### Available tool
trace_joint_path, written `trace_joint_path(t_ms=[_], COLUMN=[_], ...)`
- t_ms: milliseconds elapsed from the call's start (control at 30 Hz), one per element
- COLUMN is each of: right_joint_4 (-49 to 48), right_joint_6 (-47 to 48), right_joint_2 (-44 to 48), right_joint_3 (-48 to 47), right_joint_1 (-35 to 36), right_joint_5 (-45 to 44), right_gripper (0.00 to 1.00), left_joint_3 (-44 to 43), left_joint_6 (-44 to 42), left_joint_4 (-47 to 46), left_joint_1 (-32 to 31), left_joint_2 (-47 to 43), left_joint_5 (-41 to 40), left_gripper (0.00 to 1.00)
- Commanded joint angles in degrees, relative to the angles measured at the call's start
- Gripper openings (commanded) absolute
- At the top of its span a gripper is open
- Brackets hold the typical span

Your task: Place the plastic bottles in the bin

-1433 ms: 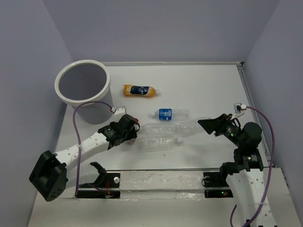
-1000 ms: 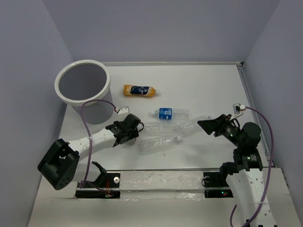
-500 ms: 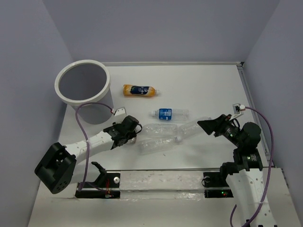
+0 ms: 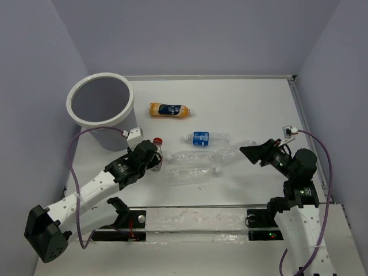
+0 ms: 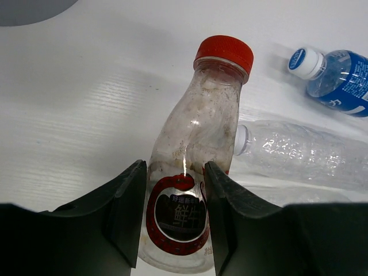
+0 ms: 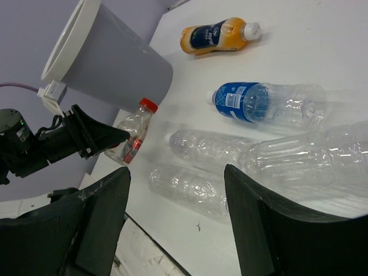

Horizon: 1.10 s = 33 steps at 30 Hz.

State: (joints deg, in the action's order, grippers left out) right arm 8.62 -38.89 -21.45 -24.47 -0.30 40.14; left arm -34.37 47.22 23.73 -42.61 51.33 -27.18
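Red-capped bottle [image 5: 202,118] sits clamped low in the left jaws, cap up; we judge this suits carrying it to the bin [image 4: 99,75]. Right jaws gape empty.

This is a robot test cell in a lab. A bare white table [image 4: 253,103] is boxed in by plain lavender walls [image 4: 195,34] that rise straight from its far, left and right edges, like a booth built round it. Two white-and-black arms [image 4: 95,185] are bolted to a rail [image 4: 195,221] along the table's near edge. Purple cables [image 4: 331,172] loop in the open from their wrists. What lies on the table looks like staged props: a white bin [image 4: 101,75] at its far left corner and several bottles [image 4: 169,110] laid out across its middle.
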Motion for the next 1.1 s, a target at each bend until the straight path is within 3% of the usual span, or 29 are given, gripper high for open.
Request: trace_joint_path(t_ms=[0, 167, 533, 767, 833, 933, 1067], right_joint_4=[-1.33, -1.59, -4.14, -7.83, -7.92, -10.29, -12.22], right_joint_6=[-0.48, -0.48, -0.92, -1.36, -1.18, -1.36, -1.45], right_joint_2=[0.53, 0.10, -1.75, -4.12, -4.56, -5.44, -7.19], right_joint_3=[-1.63, -1.81, -0.76, 0.30, 0.30, 0.47, 0.12], right_joint_1=[0.38, 0.38, 0.38, 0.38, 0.38, 0.91, 2.05], right_joint_5=[0.99, 0.90, 2.22, 4.76, 5.21, 5.56, 6.52], right_gripper=[0.72, 0.72, 0.71, 0.71, 0.71, 0.71, 0.71], left_joint_3=[-2.28, -4.38, -25.21, -29.79, -29.70, -29.18, -28.73], left_joint_6=[-1.16, -2.84, -13.55, -23.74, -26.12, -27.36, -24.64], left_joint_4=[1.77, -2.01, -9.74, -17.47, -18.80, -20.12, -19.34], left_joint_1=[-0.63, -3.53, -4.94, -3.98, -2.05, 5.76, 20.08], left_joint_2=[-2.37, -5.62, -6.86, -5.28, -4.67, -3.35, -1.94], left_joint_5=[-0.69, 0.46, -2.96, -22.10, -23.26, -21.79, -10.65], left_gripper=[0.00, 0.00, 0.00, 0.00, 0.00, 0.00, 0.00])
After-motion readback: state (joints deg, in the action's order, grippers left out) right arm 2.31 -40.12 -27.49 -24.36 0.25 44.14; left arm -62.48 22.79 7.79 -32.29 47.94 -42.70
